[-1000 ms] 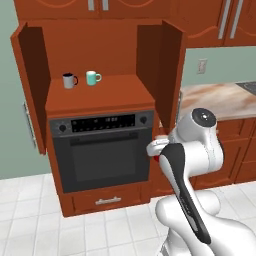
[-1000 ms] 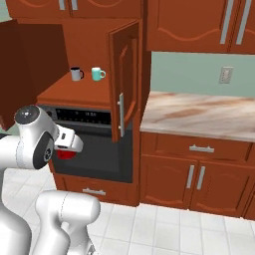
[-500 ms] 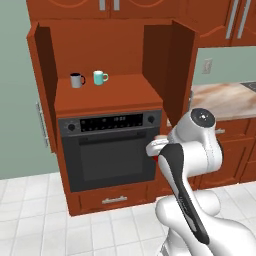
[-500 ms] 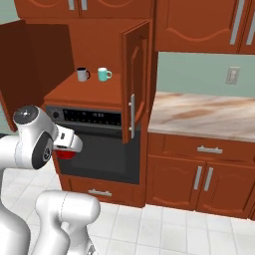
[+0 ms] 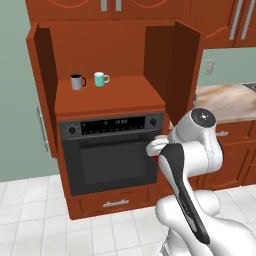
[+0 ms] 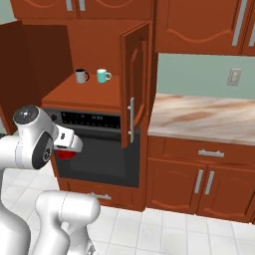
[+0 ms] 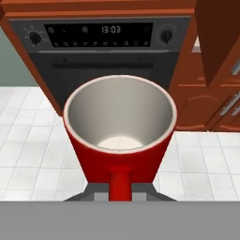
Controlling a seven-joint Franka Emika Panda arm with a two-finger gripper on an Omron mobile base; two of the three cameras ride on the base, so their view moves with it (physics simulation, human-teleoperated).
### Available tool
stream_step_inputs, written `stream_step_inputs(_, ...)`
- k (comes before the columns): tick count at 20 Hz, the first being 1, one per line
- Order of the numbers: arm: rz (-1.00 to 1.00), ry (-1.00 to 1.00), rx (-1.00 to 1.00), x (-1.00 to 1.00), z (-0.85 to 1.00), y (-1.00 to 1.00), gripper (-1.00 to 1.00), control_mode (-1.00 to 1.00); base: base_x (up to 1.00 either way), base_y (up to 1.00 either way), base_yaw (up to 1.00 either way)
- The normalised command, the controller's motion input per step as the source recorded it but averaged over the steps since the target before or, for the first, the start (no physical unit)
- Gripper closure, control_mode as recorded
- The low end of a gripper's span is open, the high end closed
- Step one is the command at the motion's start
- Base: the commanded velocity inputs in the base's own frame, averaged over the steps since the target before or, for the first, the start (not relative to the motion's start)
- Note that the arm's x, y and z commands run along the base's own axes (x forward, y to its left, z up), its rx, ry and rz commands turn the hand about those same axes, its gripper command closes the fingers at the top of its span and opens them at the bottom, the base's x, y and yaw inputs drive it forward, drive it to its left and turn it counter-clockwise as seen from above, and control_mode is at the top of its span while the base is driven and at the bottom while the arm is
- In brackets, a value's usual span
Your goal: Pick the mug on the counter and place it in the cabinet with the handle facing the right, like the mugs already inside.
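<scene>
In the left base view, the open cabinet (image 5: pixel 110 97) is seen above a black oven (image 5: pixel 112 155), its two doors swung wide. On its shelf a grey mug (image 5: pixel 77 82) and a teal mug (image 5: pixel 101 79) stand side by side, apart, handles to the right. The counter (image 5: pixel 225 100) is seen at the right edge. The white arm is folded in front of the oven's right side, and a sliver of the red mug (image 5: pixel 159 158) is glimpsed at the hand.

In the right base view, the red mug (image 6: pixel 64 155) is held just under the white hand, in front of the oven (image 6: pixel 97 149) and well below the cabinet (image 6: pixel 89 92) shelf. The counter (image 6: pixel 204 117) lies to the right, bare stone.

In the hand view, the red mug (image 7: pixel 119 154) is seen from above, its pale inside facing the camera and its handle pointing toward the gripper (image 7: pixel 120 190), whose fingers are clamped together on that handle. Beyond it the oven (image 7: pixel 103 47) and white floor tiles (image 7: pixel 28 140) are seen.
</scene>
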Motion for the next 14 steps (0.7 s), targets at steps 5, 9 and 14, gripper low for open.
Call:
stream_step_inputs(5,0.0,0.0,0.0,0.0,0.0,0.0,1.0,1.0,0.38,0.3,0.0)
stream_step_inputs(9,0.0,0.0,0.0,0.0,0.0,0.0,1.0,1.0,0.34,0.33,0.0)
stream_step_inputs(14,0.0,0.0,0.0,0.0,0.0,0.0,1.0,1.0,0.34,0.31,0.0)
